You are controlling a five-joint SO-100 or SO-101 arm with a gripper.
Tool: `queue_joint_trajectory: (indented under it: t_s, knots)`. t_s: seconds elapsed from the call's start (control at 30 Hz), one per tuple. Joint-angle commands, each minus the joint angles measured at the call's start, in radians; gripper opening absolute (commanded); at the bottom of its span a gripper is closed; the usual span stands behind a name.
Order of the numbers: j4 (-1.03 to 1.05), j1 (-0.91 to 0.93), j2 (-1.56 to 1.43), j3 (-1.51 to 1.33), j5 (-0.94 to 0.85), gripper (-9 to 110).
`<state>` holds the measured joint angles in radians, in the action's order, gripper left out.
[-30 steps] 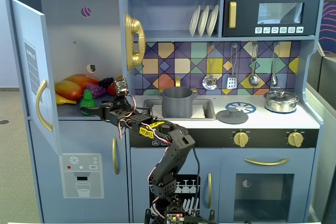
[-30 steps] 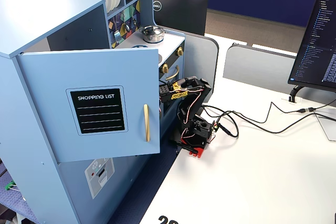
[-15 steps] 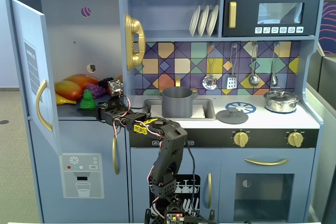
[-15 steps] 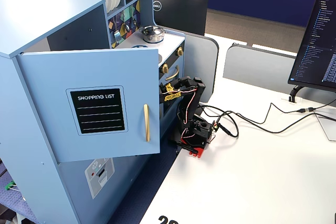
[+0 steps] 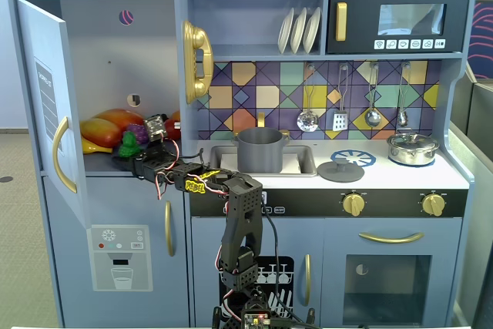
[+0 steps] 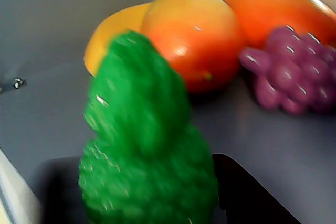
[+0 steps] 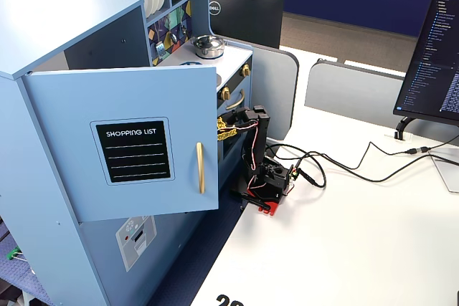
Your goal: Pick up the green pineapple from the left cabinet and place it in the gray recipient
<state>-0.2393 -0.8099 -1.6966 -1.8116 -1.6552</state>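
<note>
Wrist view: green pineapple (image 6: 147,156) between dark tool (image 6: 157,192) fingers; contact unclear.

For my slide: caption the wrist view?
Blurred bumpy green plastic pineapple close up, orange-yellow mangoes and purple grape bunch behind.

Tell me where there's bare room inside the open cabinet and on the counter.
In the left cabinet, the shelf is crowded: mangoes, grapes, green pineapple and the gripper. Bare counter lies between the round lid and silver pot, and in front of both.
</note>
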Motion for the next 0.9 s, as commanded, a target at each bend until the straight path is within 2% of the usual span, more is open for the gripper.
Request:
queue_joint_trajectory:
  t_s: [0.0, 0.23, 0.37, 0.5, 0.7, 0.87]
  knots:
    - [-0.044, -0.029, -0.017, 0.087, -0.040, 0]
    - [-0.009, -0.091, -0.179, 0.046, -0.089, 0]
    - [0.055, -0.127, -0.423, -0.072, -0.112, 0]
    - [0.115, -0.071, -0.719, -0.245, -0.120, 0]
    - [0.261, 0.256, -1.071, -0.371, -0.064, 0]
    - [0.422, 0.583, -1.137, -0.327, 0.025, 0]
